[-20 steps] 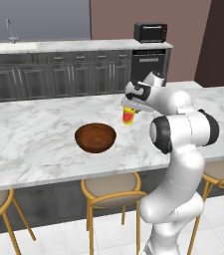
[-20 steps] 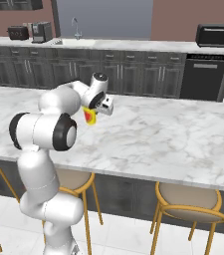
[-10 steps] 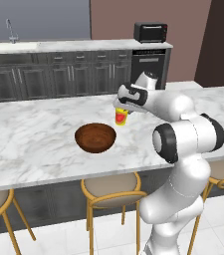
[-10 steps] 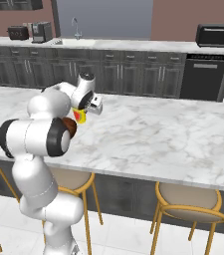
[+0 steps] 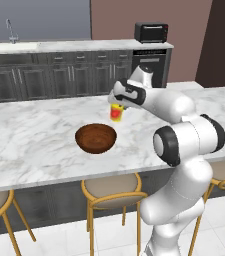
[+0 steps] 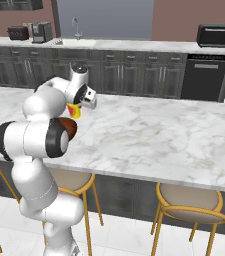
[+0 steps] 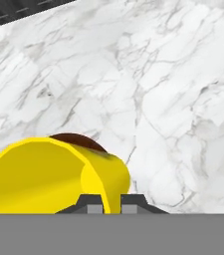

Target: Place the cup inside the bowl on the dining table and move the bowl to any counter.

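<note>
The yellow cup (image 5: 116,112) with a red mark hangs in the air over the dining table (image 5: 29,140), held by my gripper (image 5: 118,104), which is shut on its rim. The dark wooden bowl (image 5: 95,137) rests on the marble just left of and below the cup. In the right base view the cup (image 6: 74,110) shows under the gripper (image 6: 80,106), and the bowl (image 6: 70,129) is mostly hidden behind my arm. In the hand view the cup (image 7: 44,174) lies tilted between the fingertips (image 7: 87,204), with a sliver of the bowl (image 7: 78,141) beyond it.
The counter (image 5: 59,47) runs along the back wall with a sink faucet (image 5: 10,32) and a black toaster oven (image 5: 151,32). Gold-framed stools (image 5: 111,192) line the table's near edge. Bare marble stretches to the right of the arm (image 6: 174,130).
The arm has swung the cup to the left along the table, from well right of the bowl to just beside its right rim. The bowl has not moved.
</note>
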Motion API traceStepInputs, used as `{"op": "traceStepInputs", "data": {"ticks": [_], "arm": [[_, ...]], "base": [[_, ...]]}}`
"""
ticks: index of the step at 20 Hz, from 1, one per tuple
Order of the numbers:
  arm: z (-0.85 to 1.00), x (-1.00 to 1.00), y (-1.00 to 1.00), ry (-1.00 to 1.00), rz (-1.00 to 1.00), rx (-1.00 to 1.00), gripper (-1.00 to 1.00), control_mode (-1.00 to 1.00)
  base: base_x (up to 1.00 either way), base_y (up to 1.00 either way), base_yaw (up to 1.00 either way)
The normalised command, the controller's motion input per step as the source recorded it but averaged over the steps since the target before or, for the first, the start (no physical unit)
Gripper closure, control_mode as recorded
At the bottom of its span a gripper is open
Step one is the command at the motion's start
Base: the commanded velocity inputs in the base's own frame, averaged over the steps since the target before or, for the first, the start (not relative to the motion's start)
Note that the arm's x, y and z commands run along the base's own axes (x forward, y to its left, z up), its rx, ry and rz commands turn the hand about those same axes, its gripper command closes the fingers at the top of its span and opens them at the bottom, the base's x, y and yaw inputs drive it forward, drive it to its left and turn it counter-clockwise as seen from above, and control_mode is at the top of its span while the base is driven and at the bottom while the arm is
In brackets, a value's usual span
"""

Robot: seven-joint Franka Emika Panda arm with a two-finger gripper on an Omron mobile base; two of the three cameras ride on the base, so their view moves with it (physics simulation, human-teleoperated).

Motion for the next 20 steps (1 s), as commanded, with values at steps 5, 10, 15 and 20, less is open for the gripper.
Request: {"op": "traceStepInputs", "data": {"ticks": [5,10,15,20], "arm": [[0.06,-0.01,0.26,0.00,0.00,0.00,1.00,-1.00],[0.00,0.00,0.23,0.00,0.00,0.00,1.00,-1.00],[0.00,0.00,0.24,0.00,0.00,0.00,1.00,-1.00],[-0.04,0.00,0.25,0.00,0.00,-0.01,1.00,-1.00]], "base": [[0.00,0.00,0.00],[0.00,0.00,0.00],[0.00,0.00,0.00],[0.00,0.00,0.00]]}}
